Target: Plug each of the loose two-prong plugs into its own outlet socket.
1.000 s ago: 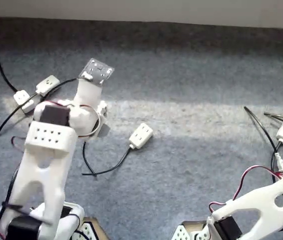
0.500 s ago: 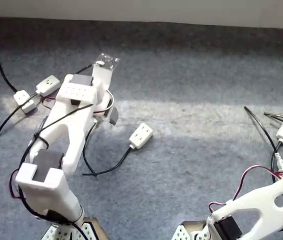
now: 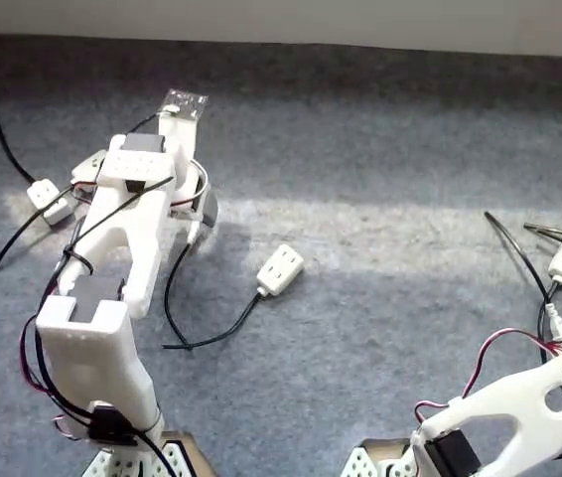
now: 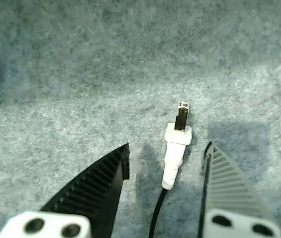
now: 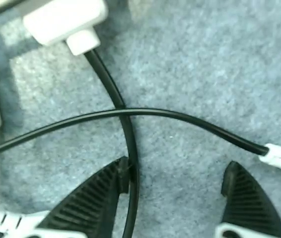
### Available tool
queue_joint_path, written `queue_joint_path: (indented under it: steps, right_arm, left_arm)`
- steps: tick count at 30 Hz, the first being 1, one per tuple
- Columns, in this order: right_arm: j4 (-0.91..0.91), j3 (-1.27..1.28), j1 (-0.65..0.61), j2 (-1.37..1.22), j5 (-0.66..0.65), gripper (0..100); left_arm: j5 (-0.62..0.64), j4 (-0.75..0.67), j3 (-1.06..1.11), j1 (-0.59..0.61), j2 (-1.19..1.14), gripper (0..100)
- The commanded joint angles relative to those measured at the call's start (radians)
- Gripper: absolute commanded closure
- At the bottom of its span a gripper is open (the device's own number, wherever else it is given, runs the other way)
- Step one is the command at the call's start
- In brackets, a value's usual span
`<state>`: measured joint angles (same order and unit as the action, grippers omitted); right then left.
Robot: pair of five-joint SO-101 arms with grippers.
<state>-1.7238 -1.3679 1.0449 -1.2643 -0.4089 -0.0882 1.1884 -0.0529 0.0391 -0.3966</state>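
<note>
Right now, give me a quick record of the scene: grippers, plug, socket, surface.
left gripper: open, a finger on each side of the plug, neither touching it
plug: lying flat on the carpet, black cord attached, not gripped
right gripper: open, above two crossing black cords
socket: loose mid-carpet on its own cord, looks empty
carpet: grey

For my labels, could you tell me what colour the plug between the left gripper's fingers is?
White plug, black cord; left wrist view shows it best.
</note>
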Motion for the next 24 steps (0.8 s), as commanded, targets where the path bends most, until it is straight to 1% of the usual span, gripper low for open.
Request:
queue_joint_path:
  steps: [1, 6, 16, 21, 22, 24]
  right_arm:
    - [-0.035, 0.004, 0.022, -0.010, -0.012, 70.2]
    - [-0.035, 0.004, 0.025, -0.010, -0.012, 70.2]
    - [-0.036, 0.004, 0.024, -0.010, -0.011, 70.2]
    - [-0.036, 0.004, 0.024, -0.010, -0.009, 70.2]
    - [-0.036, 0.004, 0.025, -0.010, -0.009, 70.2]
    - [-0.036, 0.004, 0.030, -0.010, -0.011, 70.2]
  left_arm:
    - [0.009, -0.028, -0.053, -0.012, -0.059, 76]
    - [0.049, -0.025, -0.104, -0.007, -0.114, 76]
    - [0.038, -0.025, -0.107, -0.028, -0.116, 77]
    - [-0.106, 0.000, -0.111, -0.073, -0.116, 90]
    - [-0.132, 0.000, -0.111, -0.077, -0.116, 92]
    - [-0.183, -0.005, -0.111, -0.077, -0.116, 92]
